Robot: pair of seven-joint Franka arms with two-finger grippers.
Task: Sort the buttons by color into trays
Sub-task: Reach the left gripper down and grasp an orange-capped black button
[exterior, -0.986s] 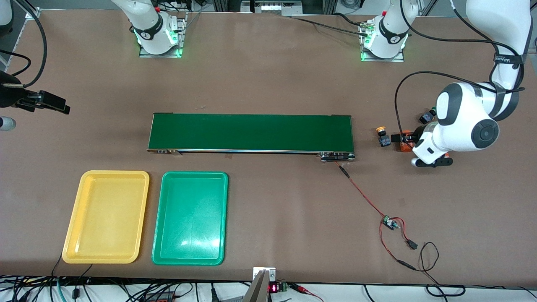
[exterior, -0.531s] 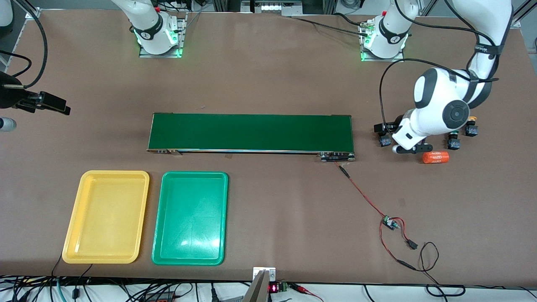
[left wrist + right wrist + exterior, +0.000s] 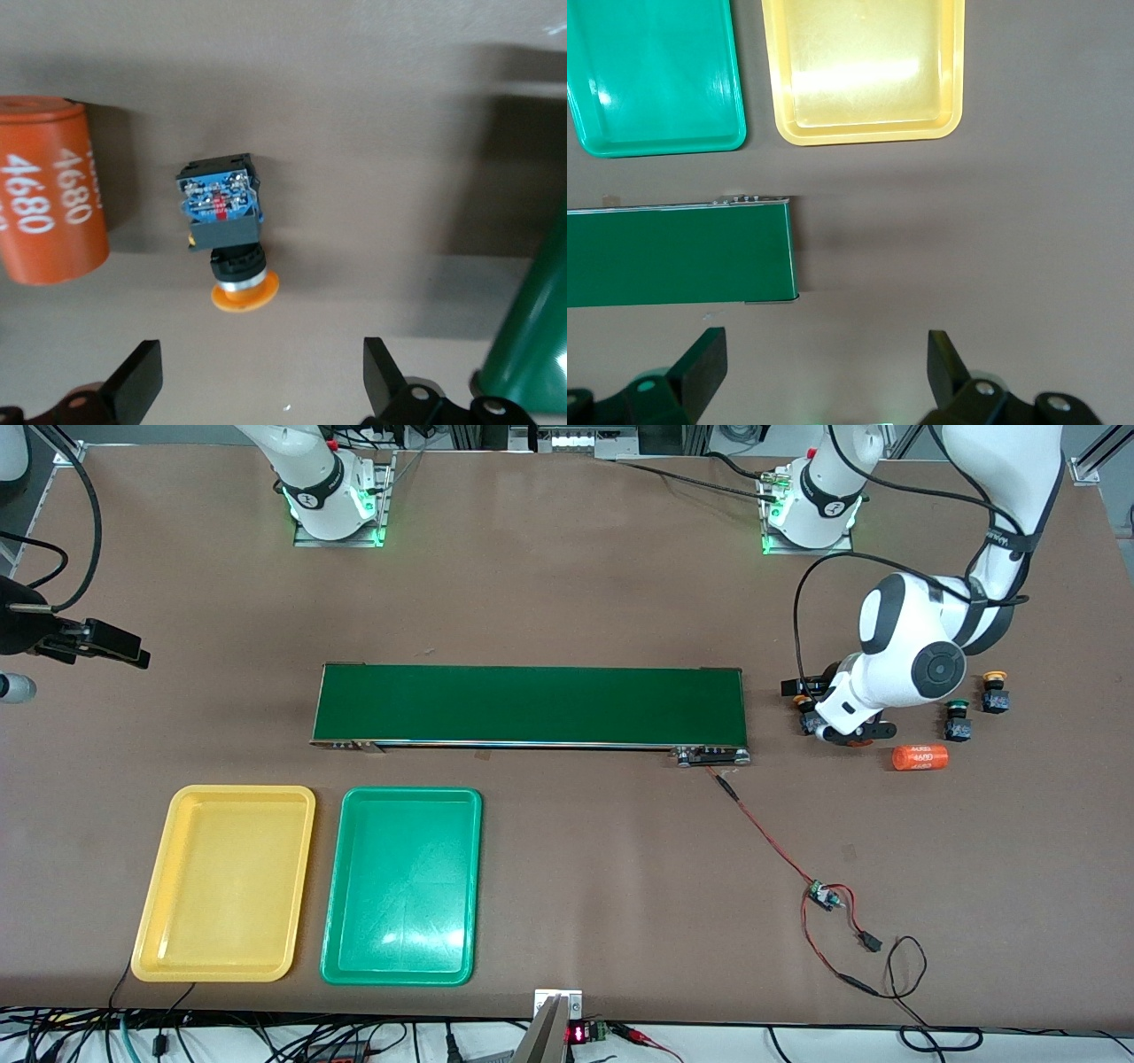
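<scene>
Front view lays the work out by size. The conveyor belt (image 3: 532, 704) crosses the middle of the table. The yellow tray (image 3: 223, 790) and green tray (image 3: 412, 792) lie side by side at about seven o'clock from it, both with nothing in them, so no sorting is done yet.

At three o'clock from the belt's end the left arm bends down over the loose parts. The left gripper (image 3: 261, 381) hangs with its fingers spread wide and nothing between them, straddling a yellow-capped button (image 3: 226, 226) that lies on its side. That looks like lining up for a first pick.

An orange cylinder (image 3: 49, 190) lies just beside that button, close enough to get in a finger's way. A second cylinder (image 3: 920, 757) lies at five o'clock from the arm's wrist.

A green-capped button (image 3: 956, 724) and another yellow-capped button (image 3: 995, 693) sit near each other at three o'clock from the wrist. The fourth button cannot be seen, perhaps covered by the wrist.

The right gripper (image 3: 824, 363) waits, released, high beyond the belt's other end.
</scene>
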